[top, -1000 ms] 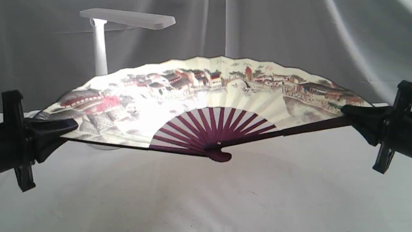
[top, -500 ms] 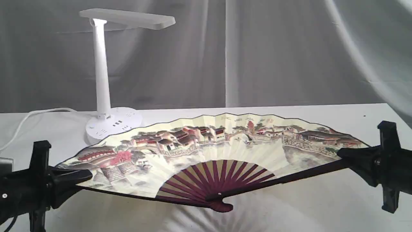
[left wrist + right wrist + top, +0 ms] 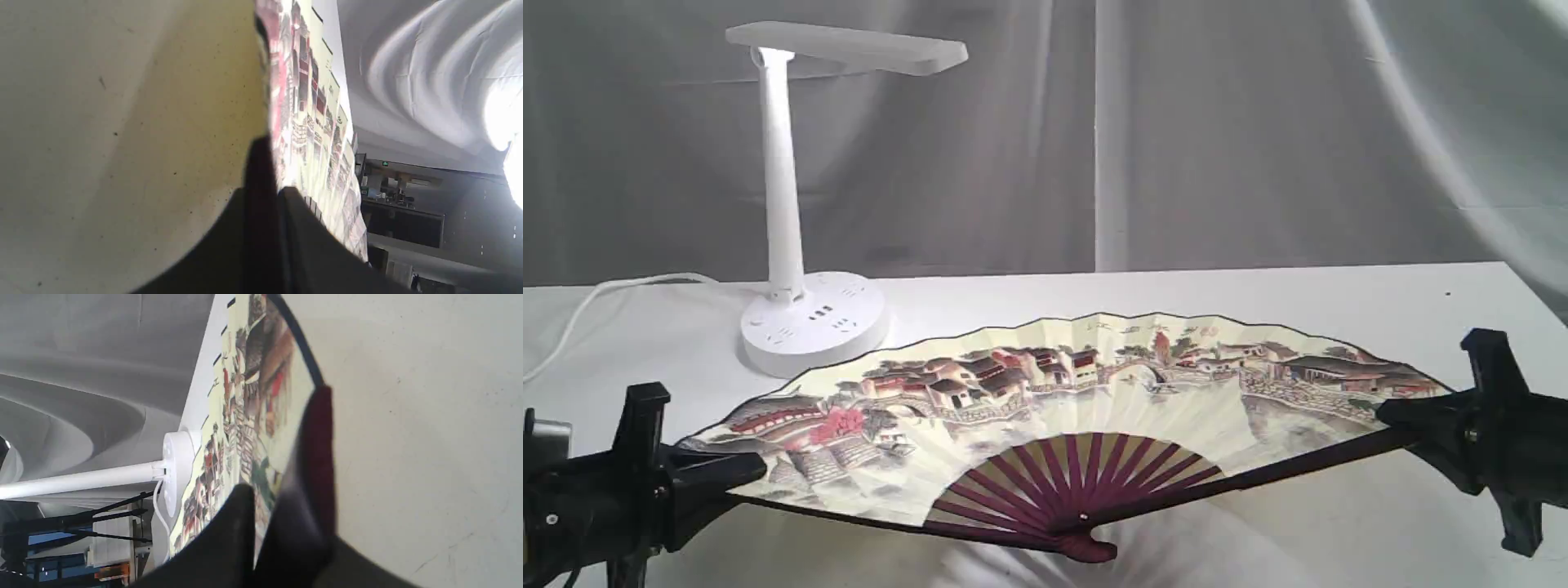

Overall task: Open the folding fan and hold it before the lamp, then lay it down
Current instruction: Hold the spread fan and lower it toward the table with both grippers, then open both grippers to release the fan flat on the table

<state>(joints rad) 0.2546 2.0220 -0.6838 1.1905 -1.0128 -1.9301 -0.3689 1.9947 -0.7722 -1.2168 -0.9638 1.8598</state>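
**Fan** [image 3: 1094, 384]: fully open, painted face toward the exterior camera. It is spread low over the table [image 3: 1029, 286], across the middle of the scene. The black pleated edge arcs toward 12 o'clock. The maroon ribs [image 3: 1078, 478] converge on the pivot [image 3: 1086, 545] at 6 o'clock. The pivot is at or just above the table; contact cannot be confirmed. A striped shadow lies on the table beside the pivot.

**Left gripper** [image 3: 731, 474]: at 8 o'clock of the fan, level with its lower edge. It is clamped on the guard at that end. In the left wrist view both fingers [image 3: 296, 208] press together on the dark edge strip. The painted leaf [image 3: 314, 122] runs away from them, edge-on.

**Right gripper** [image 3: 1401, 412]: at 3 o'clock of the fan. It is clamped on the opposite guard [image 3: 1298, 461]. In the right wrist view the maroon guard sits between the two black fingers [image 3: 241, 506], with the leaf fanning out beyond.

**Lamp** [image 3: 783, 188]: upright on the table at 10 o'clock of the fan, behind it.
- The round base [image 3: 813, 322] is mostly visible. The fan's edge passes just in front of it at the base's 5 o'clock; I cannot tell if they touch.
- The flat head [image 3: 849, 47] reaches toward 3 o'clock from the top of the stem.
- The cord [image 3: 596, 298] leaves the base toward 9 o'clock.

**Surroundings**: a grey curtain [image 3: 1217, 139] hangs behind the table
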